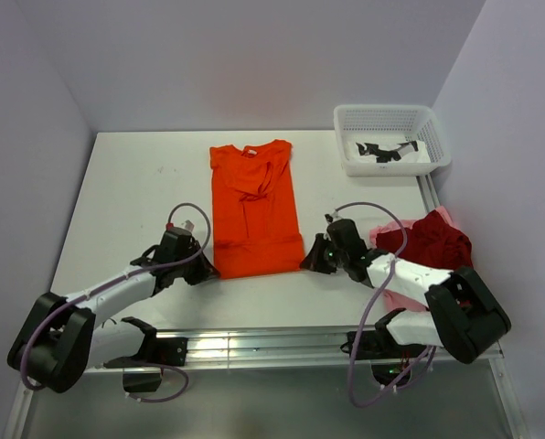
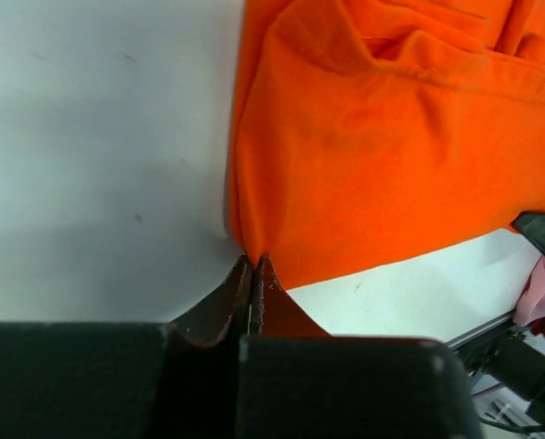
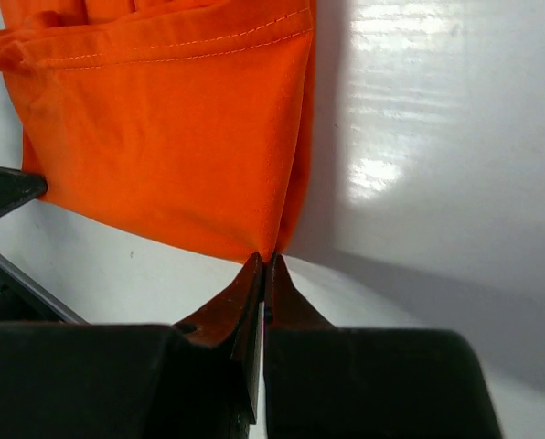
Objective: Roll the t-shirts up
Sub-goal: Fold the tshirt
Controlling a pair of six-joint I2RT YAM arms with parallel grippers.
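Note:
An orange t-shirt (image 1: 254, 206) lies lengthwise on the white table, folded narrow, collar at the far end and hem toward the arms. My left gripper (image 1: 210, 268) is shut on the near left corner of the orange t-shirt (image 2: 391, 155), the cloth pinched at its fingertips (image 2: 265, 274). On the other side, my right gripper (image 1: 306, 262) pinches the near right corner of the orange t-shirt (image 3: 181, 137) in the same way. A dark red t-shirt (image 1: 434, 240) lies crumpled on a pale pink one (image 1: 405, 297) at the right, partly under the right arm.
A white mesh basket (image 1: 391, 137) holding something white with black marks stands at the back right corner. The table's near edge has a metal rail (image 1: 254, 343). Walls enclose the table on the left, back and right.

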